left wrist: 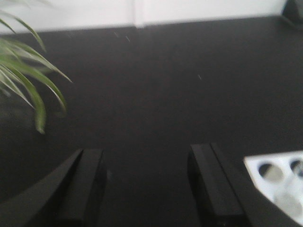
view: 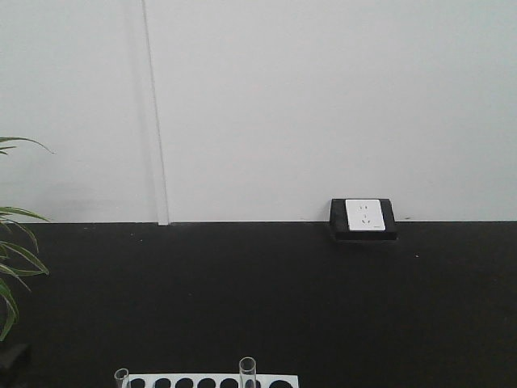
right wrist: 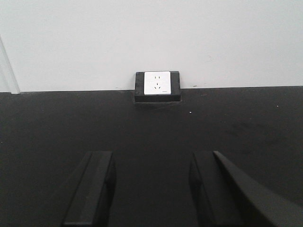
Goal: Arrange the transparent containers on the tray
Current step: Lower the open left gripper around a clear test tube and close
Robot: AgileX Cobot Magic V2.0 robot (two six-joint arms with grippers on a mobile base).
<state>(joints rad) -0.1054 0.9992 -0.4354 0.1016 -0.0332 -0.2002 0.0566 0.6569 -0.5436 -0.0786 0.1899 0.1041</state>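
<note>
Two transparent containers stand upright in a white perforated rack (view: 214,381) at the bottom edge of the front view: one clear tube (view: 247,370) near the middle, another (view: 122,377) at the rack's left end. In the left wrist view a corner of that rack (left wrist: 277,177) shows at the lower right, with a blurred glass rim (left wrist: 289,194) in it. My left gripper (left wrist: 147,163) is open over the black tabletop, left of the rack, holding nothing. My right gripper (right wrist: 151,165) is open too, over bare black table. The tray is out of view.
A white wall socket in a black box (view: 363,217) sits at the table's back edge, straight ahead of my right gripper (right wrist: 157,86). Green plant leaves (view: 12,267) hang over the table's left side and show in the left wrist view (left wrist: 26,75).
</note>
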